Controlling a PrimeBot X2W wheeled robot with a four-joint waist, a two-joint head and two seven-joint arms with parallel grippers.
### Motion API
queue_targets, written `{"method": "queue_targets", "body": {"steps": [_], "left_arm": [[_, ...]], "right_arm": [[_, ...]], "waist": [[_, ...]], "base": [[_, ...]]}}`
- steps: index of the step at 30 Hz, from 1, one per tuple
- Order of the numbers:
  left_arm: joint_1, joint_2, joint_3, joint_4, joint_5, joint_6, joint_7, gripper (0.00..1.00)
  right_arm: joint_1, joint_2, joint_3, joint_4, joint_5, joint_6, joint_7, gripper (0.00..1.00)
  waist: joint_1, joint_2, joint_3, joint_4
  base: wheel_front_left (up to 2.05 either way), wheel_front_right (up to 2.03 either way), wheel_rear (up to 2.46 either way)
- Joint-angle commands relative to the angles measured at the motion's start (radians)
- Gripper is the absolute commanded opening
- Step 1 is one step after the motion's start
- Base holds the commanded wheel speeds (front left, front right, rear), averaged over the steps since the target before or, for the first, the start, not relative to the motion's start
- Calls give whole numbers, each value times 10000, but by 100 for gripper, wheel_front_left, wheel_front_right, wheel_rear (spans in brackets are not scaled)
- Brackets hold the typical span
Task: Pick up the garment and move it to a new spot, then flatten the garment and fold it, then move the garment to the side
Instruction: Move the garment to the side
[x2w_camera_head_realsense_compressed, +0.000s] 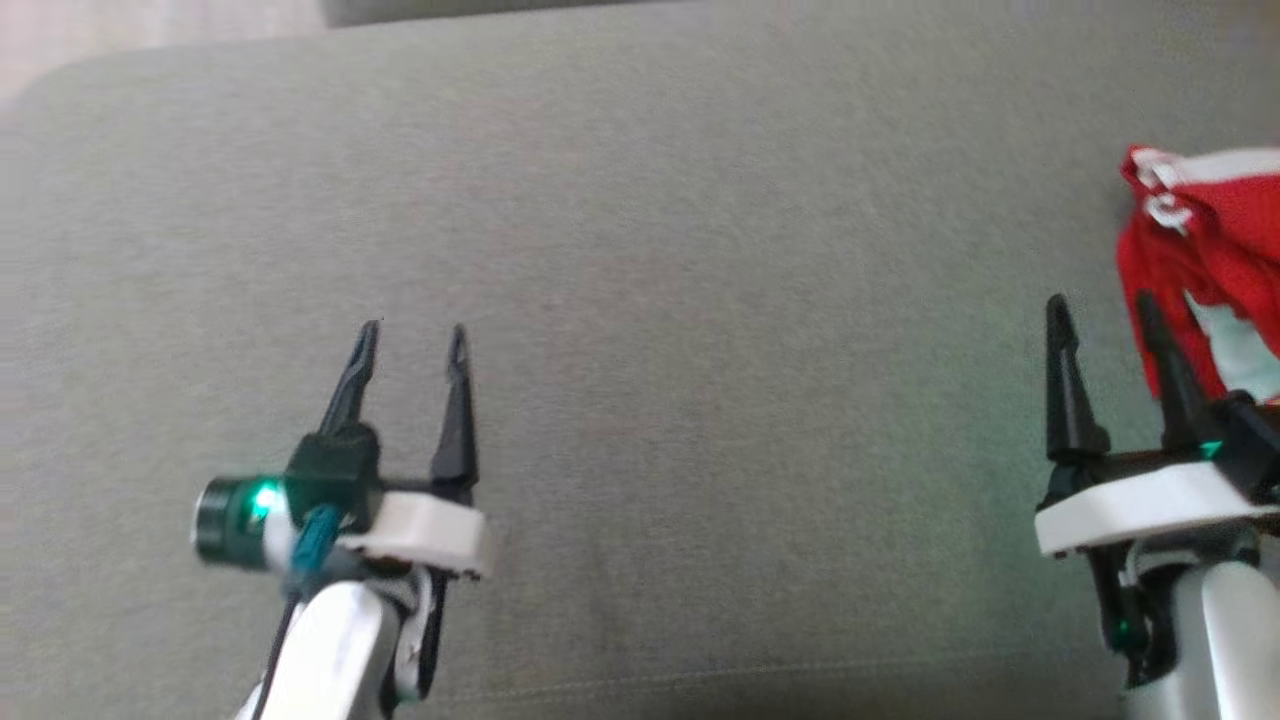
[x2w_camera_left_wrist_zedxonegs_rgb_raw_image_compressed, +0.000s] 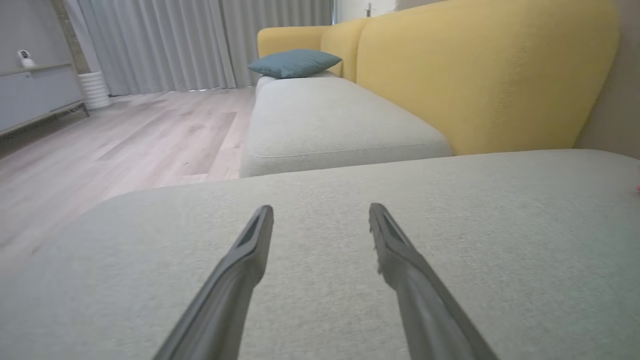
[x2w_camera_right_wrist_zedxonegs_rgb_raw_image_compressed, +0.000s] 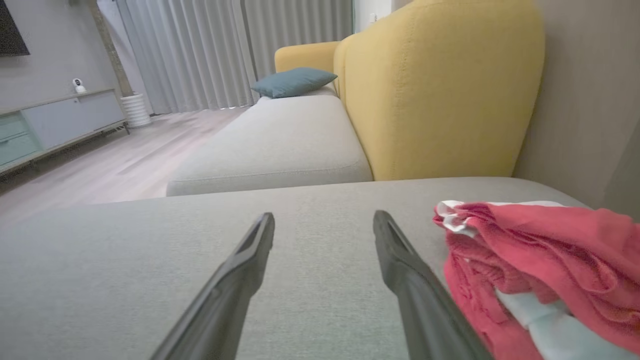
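Left tool (x2w_camera_head_realsense_compressed: 414, 328) and right tool (x2w_camera_head_realsense_compressed: 1099, 299) gape; red garment (x2w_camera_head_realsense_compressed: 1220, 230) beside the right.

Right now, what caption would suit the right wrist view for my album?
Open jaws over a grey cushion, red garment bunched at their side, yellow sofa behind.

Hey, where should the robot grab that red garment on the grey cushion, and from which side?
Probably the raised, white-trimmed fold on the left edge of the red garment, with the open right gripper coming in from the cushion side. The cloth lies bunched, so that edge stands up for pinching.
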Motion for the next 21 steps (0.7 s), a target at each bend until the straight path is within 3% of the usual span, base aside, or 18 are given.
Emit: {"method": "queue_targets", "body": {"steps": [1, 7, 21], "left_arm": [[-105, 189, 399, -371, -42, 96, -110, 100], [512, 387, 527, -515, -197, 168, -113, 100], [1312, 601, 404, -487, -413, 179, 57, 100]], "right_arm": [[13, 13, 227, -453, -83, 37, 78, 100], [665, 205, 333, -1057, -184, 37, 480, 100], [1825, 347, 288, -1741, -226, 37, 1034, 100]], "waist": [[0, -1, -352, 362], [0, -1, -810, 586], [0, -1, -1670, 323]], "base": [[0, 0, 0], [0, 0, 0], [0, 0, 0]]}}
